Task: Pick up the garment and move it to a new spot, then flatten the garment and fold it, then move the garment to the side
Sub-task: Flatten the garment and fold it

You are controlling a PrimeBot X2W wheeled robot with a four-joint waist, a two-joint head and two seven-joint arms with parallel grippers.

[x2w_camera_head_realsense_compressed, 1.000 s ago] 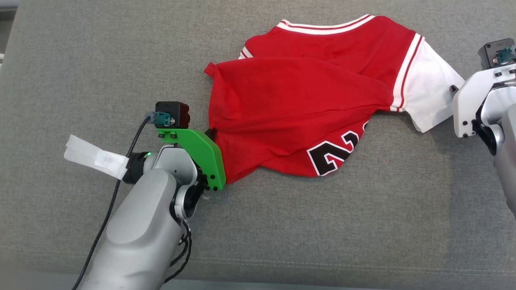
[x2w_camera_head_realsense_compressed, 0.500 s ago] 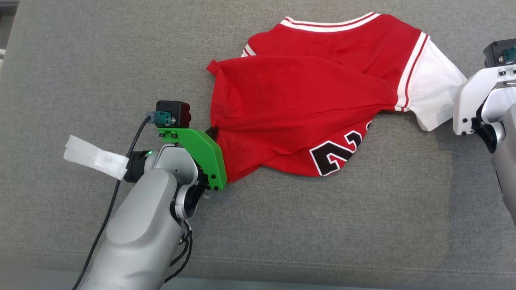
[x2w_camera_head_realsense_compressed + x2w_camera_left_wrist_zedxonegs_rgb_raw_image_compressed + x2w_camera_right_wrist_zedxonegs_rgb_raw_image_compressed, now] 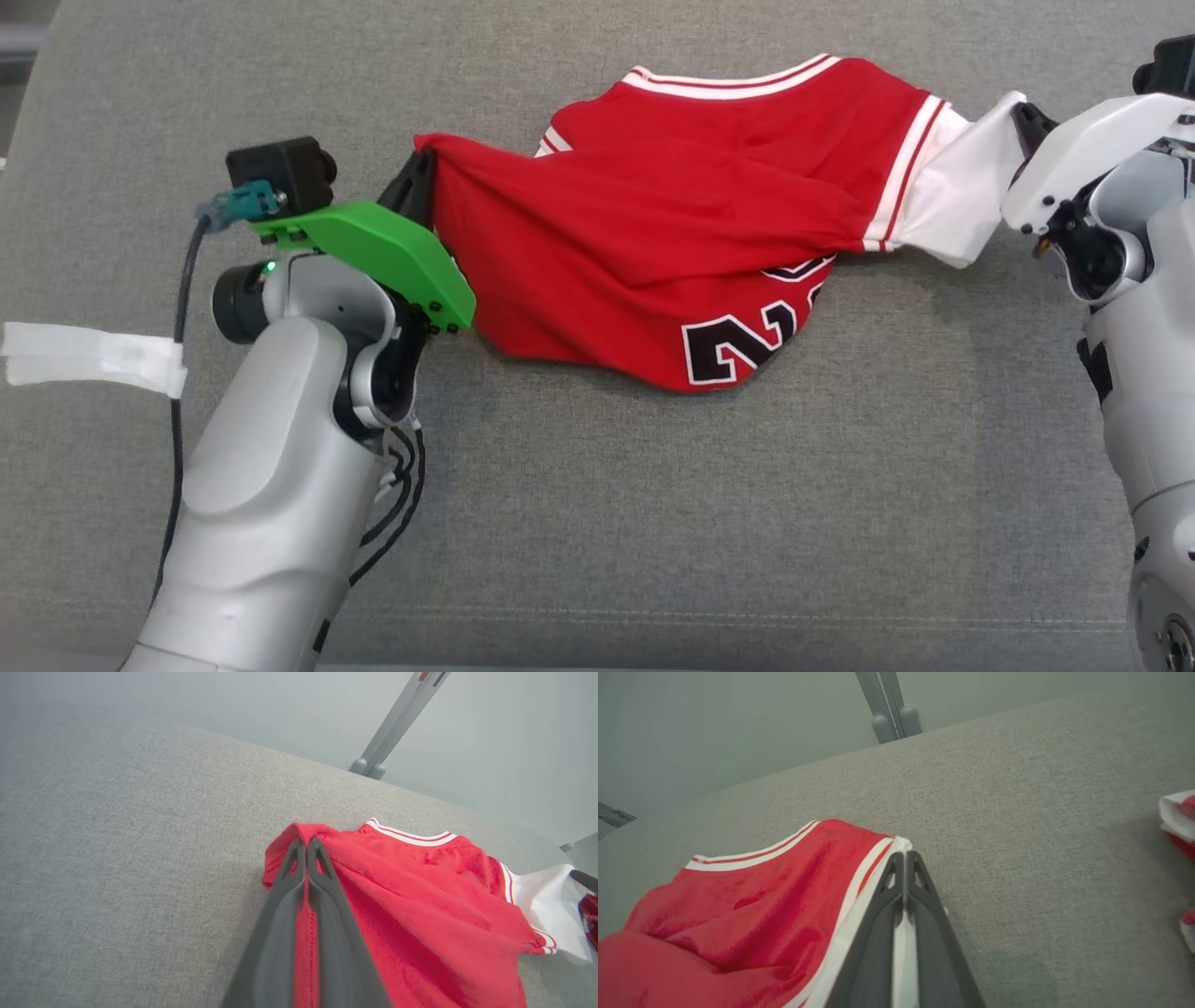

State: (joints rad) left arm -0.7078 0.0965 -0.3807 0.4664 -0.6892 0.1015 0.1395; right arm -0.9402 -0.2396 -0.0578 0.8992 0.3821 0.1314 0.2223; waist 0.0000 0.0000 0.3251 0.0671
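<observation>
The garment [image 3: 653, 224] is a red jersey with white trim, white sleeves and a black number, held up at two ends by my grippers, the rest lying on the grey cushion [image 3: 597, 523]. My left gripper [image 3: 425, 173] is shut on a red corner of it. In the left wrist view the left gripper [image 3: 307, 842] pinches red cloth of the garment [image 3: 420, 905] between its closed fingers. My right gripper [image 3: 1022, 117] is shut on the white sleeve; in the right wrist view the right gripper [image 3: 906, 856] clamps white cloth, with the garment [image 3: 752, 896] sagging to its left.
White tape [image 3: 89, 359] hangs from the left arm's cable. Grey metal poles [image 3: 397, 723] stand beyond the cushion's far edge. Another red and white cloth [image 3: 1178, 821] lies at the right edge of the right wrist view.
My right gripper has shut on the white sleeve and risen. My left gripper has lifted its red corner up and to the left. The garment is now raised only at its two held ends.
</observation>
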